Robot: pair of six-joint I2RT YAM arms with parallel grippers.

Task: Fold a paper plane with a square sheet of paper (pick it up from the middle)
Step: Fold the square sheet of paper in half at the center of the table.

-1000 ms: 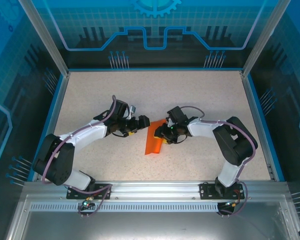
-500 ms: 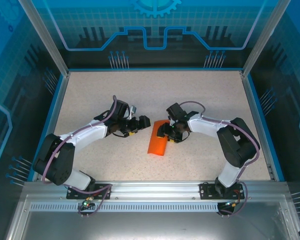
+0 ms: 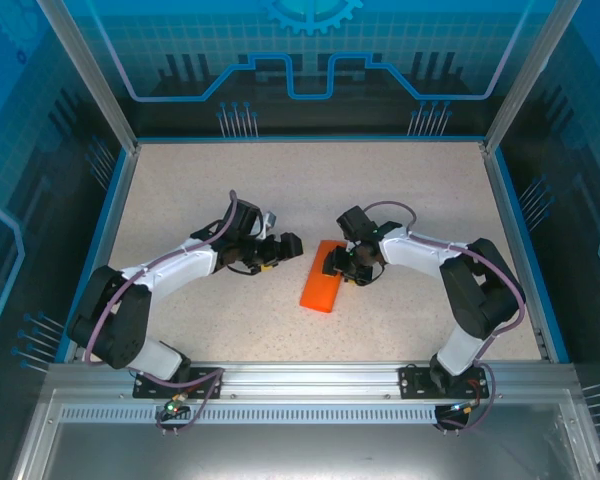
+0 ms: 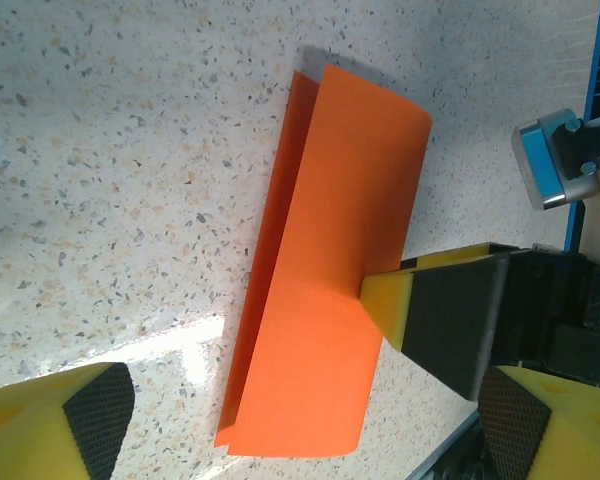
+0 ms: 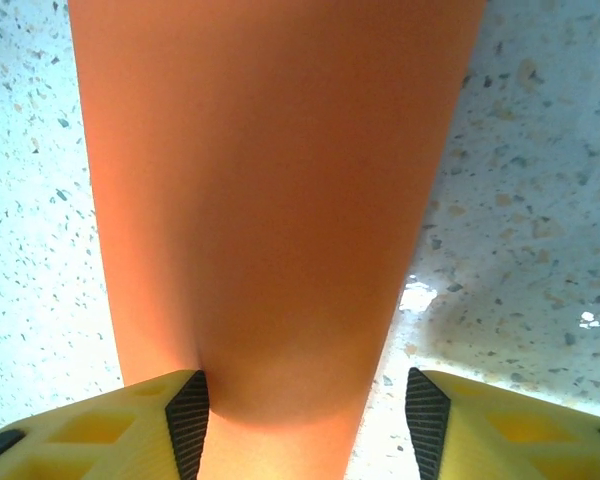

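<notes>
Counter (image 3: 190,190), pale and speckled, carries the whole job near its middle. On it lies the square sheet of paper (image 3: 321,288), which is not a square now but a long, narrow orange strip, folded over on itself lengthwise. In the left wrist view the upper flap (image 4: 350,250) bows up off the lower layer rather than lying flat, so the crease looks soft.

That puts the task early, by my reckoning. One lengthwise fold is made, and no pointed nose, no slanted corner folds and no wings show. Sharpening that crease, then the nose folds and the wing folds, would all be left to do.

The right fingers (image 5: 170,415) straddle one long edge of the strip, parted. One pad touches the paper's upper face while the other pad (image 5: 430,410) stands clear of it with bare counter between, so they look to be steadying the paper, not clamping it. The left fingers (image 4: 85,420) are spread wide, released and holding nothing, near the strip but apart from it.
</notes>
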